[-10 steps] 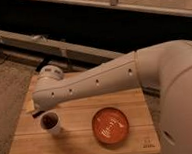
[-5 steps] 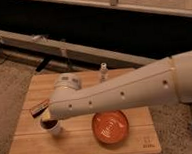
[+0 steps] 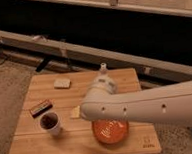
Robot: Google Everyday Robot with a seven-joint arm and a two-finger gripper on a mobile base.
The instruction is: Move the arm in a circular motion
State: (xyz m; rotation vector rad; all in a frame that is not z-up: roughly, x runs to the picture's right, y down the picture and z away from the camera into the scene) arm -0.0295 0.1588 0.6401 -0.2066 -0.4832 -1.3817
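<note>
My arm (image 3: 142, 108) is a thick off-white tube with small dark screw holes. It reaches in from the right edge, low over the wooden table (image 3: 79, 143). Its rounded end joint (image 3: 100, 93) hangs above the table's middle and covers part of the orange plate (image 3: 111, 132). Only a yellowish fingertip of my gripper shows in the camera view, left of the end joint; the rest lies past the end joint, hidden by the arm.
On the table are a cup with dark contents (image 3: 49, 123), a dark bar (image 3: 41, 108), a pale block (image 3: 62, 83) and a small white bottle (image 3: 104, 67). A metal rail (image 3: 47, 45) runs behind the table.
The arm's end has swung from the table's left side to its middle, uncovering the cup and dark bar. The things on the table have not moved.
</note>
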